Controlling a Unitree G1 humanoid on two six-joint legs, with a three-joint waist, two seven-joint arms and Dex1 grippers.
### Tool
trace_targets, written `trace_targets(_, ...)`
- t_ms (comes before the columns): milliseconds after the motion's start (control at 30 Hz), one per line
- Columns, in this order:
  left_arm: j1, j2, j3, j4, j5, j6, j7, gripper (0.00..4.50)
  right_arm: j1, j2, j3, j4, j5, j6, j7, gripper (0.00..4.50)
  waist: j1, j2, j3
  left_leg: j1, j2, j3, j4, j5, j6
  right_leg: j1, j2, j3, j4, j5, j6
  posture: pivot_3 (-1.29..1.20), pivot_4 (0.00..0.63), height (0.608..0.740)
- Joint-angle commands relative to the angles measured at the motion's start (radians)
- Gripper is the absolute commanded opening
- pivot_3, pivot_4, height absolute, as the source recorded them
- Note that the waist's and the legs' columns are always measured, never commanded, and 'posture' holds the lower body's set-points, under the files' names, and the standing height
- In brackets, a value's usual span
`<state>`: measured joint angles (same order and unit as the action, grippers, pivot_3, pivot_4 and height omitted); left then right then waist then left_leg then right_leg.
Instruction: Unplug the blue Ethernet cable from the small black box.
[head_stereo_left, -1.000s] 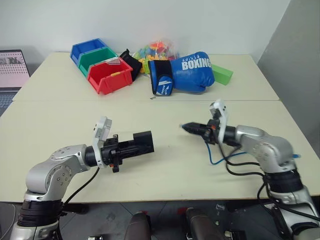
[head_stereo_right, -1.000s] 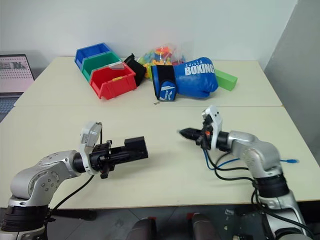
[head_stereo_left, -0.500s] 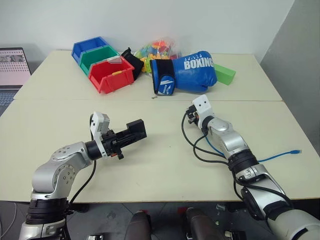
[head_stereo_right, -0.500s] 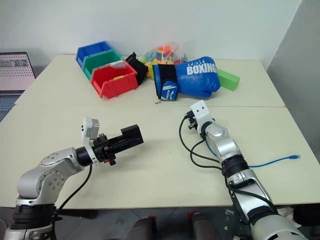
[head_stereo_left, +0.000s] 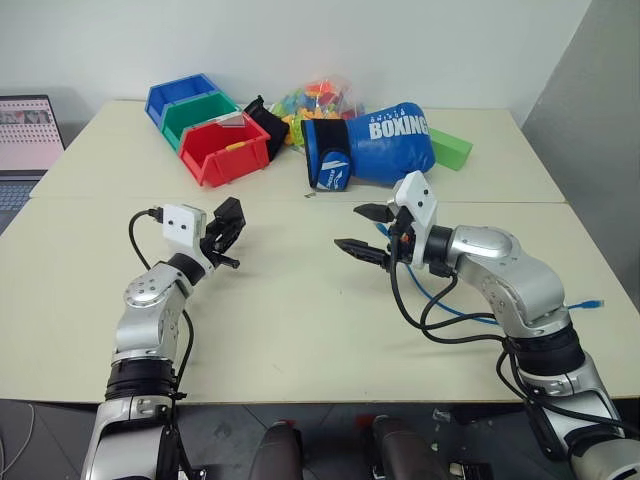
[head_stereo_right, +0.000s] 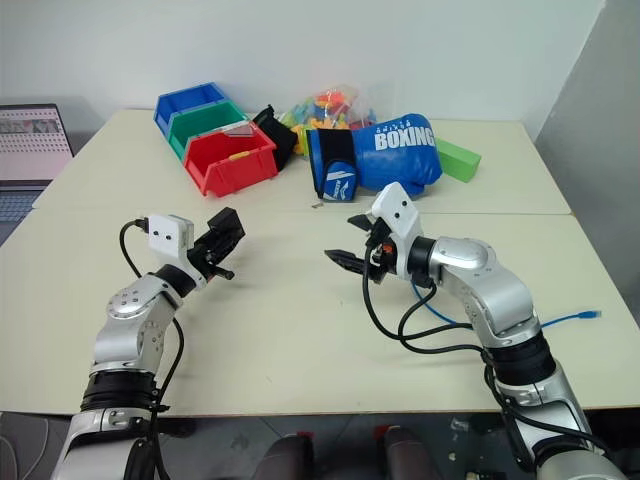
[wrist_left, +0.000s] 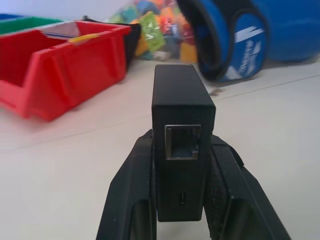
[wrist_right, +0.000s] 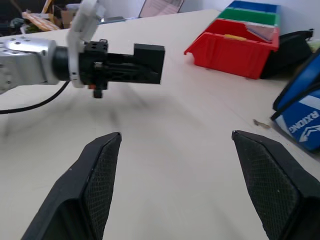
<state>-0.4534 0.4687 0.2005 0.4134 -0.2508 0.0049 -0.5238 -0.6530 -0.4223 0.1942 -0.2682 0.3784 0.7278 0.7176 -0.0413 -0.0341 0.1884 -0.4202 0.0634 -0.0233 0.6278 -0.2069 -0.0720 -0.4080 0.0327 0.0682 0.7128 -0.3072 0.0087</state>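
The right gripper (head_stereo_left: 362, 230) was pinched shut a second ago; now its two black fingers stand wide apart and hold nothing. The thin bright blue Ethernet cable (head_stereo_left: 470, 315) lies loose on the pale surface (head_stereo_left: 300, 330) by that arm, its small plug (head_stereo_left: 594, 301) near the edge. The left gripper (wrist_left: 182, 200) is squeezed tight on the small black plastic box (wrist_left: 181, 145), and its socket is empty. So the unplugging looks done.

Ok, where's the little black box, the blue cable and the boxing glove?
small black box (wrist_left: 183, 135), left wrist view, its socket face.
blue Ethernet cable (head_stereo_right: 570, 320), right eye view, stretch near the plug.
boxing glove (head_stereo_left: 395, 150), left eye view, its blue body.
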Motion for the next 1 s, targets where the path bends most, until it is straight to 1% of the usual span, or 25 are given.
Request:
trace_targets(33, -0.037, -0.038, 0.004, 0.126, 0.033, -0.100, 0.042, 0.80, -0.001, -0.003, 0.021, -0.071, 0.016, 0.043, 0.000, 3.75, 0.004, 0.000, 0.000, 0.000, 0.000, 0.000, 0.000, 0.000, 0.000, 0.000, 0.000, -0.001, 0.000, 0.000, 0.000, 0.00, 0.150, 0.740)
trace_targets(100, -0.042, -0.050, 0.009, 0.168, 0.026, -0.094, 0.036, 0.80, 0.002, -0.001, 0.027, -0.076, 0.010, 0.054, -0.005, 3.75, 0.004, 0.000, 0.000, 0.000, 0.000, 0.000, 0.000, 0.000, 0.000, 0.000, 0.000, -0.001, 0.000, 0.000, 0.000, 0.00, 0.150, 0.740)
trace_targets(167, -0.040, -0.052, 0.008, 0.191, 0.018, -0.094, 0.006, 1.50, 0.004, 0.000, 0.029, -0.080, 0.007, 0.062, -0.010, 3.80, 0.004, 0.000, 0.000, 0.000, 0.000, 0.000, 0.000, 0.000, 0.000, 0.000, 0.000, -0.002, 0.000, 0.000, 0.000, 0.00, 0.150, 0.740)
trace_targets(200, -0.036, -0.053, 0.009, 0.198, 0.011, -0.092, -0.009, 1.63, 0.005, 0.001, 0.029, -0.082, 0.005, 0.066, -0.013, 3.80, 0.004, 0.000, 0.000, 0.000, 0.000, 0.000, 0.000, 0.000, 0.000, 0.000, 0.000, -0.002, 0.000, 0.000, 0.000, 0.00, 0.150, 0.740)
trace_targets(233, -0.030, -0.052, 0.009, 0.204, 0.010, -0.094, -0.021, 1.87, 0.006, 0.002, 0.029, -0.083, 0.004, 0.069, -0.015, 3.80, 0.005, 0.000, 0.000, 0.000, 0.000, 0.000, 0.000, 0.000, 0.000, 0.000, 0.000, -0.002, 0.000, 0.000, 0.000, 0.00, 0.150, 0.740)
trace_targets(267, -0.027, -0.052, 0.010, 0.207, 0.009, -0.093, -0.027, 2.02, 0.005, 0.002, 0.028, -0.083, 0.004, 0.071, -0.015, 3.80, 0.005, 0.000, 0.000, 0.000, 0.000, 0.000, 0.000, 0.000, 0.000, 0.000, 0.000, -0.002, 0.000, 0.000, 0.000, 0.00, 0.150, 0.740)
trace_targets(300, -0.023, -0.053, 0.012, 0.206, 0.006, -0.089, -0.032, 2.33, 0.005, 0.002, 0.028, -0.084, 0.003, 0.073, -0.017, 3.80, 0.005, 0.000, 0.000, 0.000, 0.000, 0.000, 0.000, 0.000, 0.000, 0.000, 0.000, -0.002, 0.000, 0.000, 0.000, 0.00, 0.150, 0.740)
trace_targets(367, -0.011, -0.054, 0.016, 0.190, -0.001, -0.073, -0.038, 2.61, 0.005, 0.001, 0.029, -0.086, 0.001, 0.075, -0.020, 3.80, 0.005, 0.000, 0.000, 0.000, 0.000, 0.000, 0.000, 0.000, 0.000, 0.000, 0.000, -0.002, 0.000, 0.000, 0.000, 0.00, 0.150, 0.740)
trace_targets(500, 0.039, -0.048, 0.031, 0.103, -0.024, -0.006, -0.029, 3.54, 0.011, 0.001, 0.032, -0.097, 0.003, 0.080, -0.026, 3.80, 0.002, 0.000, 0.000, 0.000, 0.000, 0.000, 0.000, 0.000, 0.000, 0.001, 0.000, -0.002, 0.000, 0.000, 0.000, 0.00, 0.150, 0.740)
trace_targets(567, 0.088, -0.027, 0.034, 0.016, -0.037, 0.067, -0.032, 3.99, 0.019, -0.001, 0.032, -0.106, 0.003, 0.083, -0.027, 3.80, -0.002, 0.000, 0.000, 0.001, 0.000, 0.000, 0.000, 0.000, 0.000, 0.001, 0.000, -0.002, 0.000, 0.000, 0.000, 0.00, 0.150, 0.740)
trace_targets(667, 0.180, 0.012, 0.037, -0.144, -0.052, 0.188, -0.034, 3.99, 0.043, -0.011, 0.028, -0.117, 0.002, 0.084, -0.029, 3.80, -0.012, 0.000, 0.000, 0.001, 0.000, 0.000, -0.001, 0.000, 0.000, 0.001, 0.000, -0.001, 0.000, 0.000, 0.001, 0.00, 0.150, 0.740)
trace_targets(733, 0.264, 0.062, 0.031, -0.277, -0.036, 0.266, -0.033, 3.99, 0.070, -0.023, 0.020, -0.120, -0.003, 0.072, -0.029, 3.80, -0.019, 0.000, 0.000, 0.002, 0.001, 0.000, -0.001, 0.000, 0.000, 0.001, 0.000, 0.000, 0.000, 0.000, 0.001, 0.00, 0.150, 0.740)
trace_targets(800, 0.319, 0.093, 0.062, -0.371, -0.082, 0.322, -0.055, 3.99, 0.093, -0.034, 0.009, -0.119, -0.004, 0.064, -0.029, 3.80, -0.019, 0.000, 0.000, 0.002, 0.001, 0.000, -0.001, 0.000, 0.000, 0.001, 0.000, 0.001, 0.000, -0.001, 0.001, 0.00, 0.150, 0.740)
trace_targets(900, 0.371, 0.148, 0.111, -0.460, -0.117, 0.373, -0.079, 3.99, 0.129, -0.055, -0.017, -0.113, -0.011, 0.036, -0.033, 3.80, -0.016, 0.000, 0.000, 0.002, 0.001, -0.001, -0.001, 0.000, 0.000, 0.001, 0.000, 0.001, 0.000, -0.002, 0.004, 0.00, 0.150, 0.740)
trace_targets(1000, 0.386, 0.223, 0.141, -0.498, -0.120, 0.420, -0.103, 3.99, 0.154, -0.091, -0.060, -0.100, -0.004, -0.005, -0.010, 3.80, -0.013, 0.000, 0.000, 0.002, 0.001, -0.001, -0.001, 0.000, 0.000, 0.002, 0.000, 0.001, 0.000, -0.003, 0.004, 0.00, 0.150, 0.740)
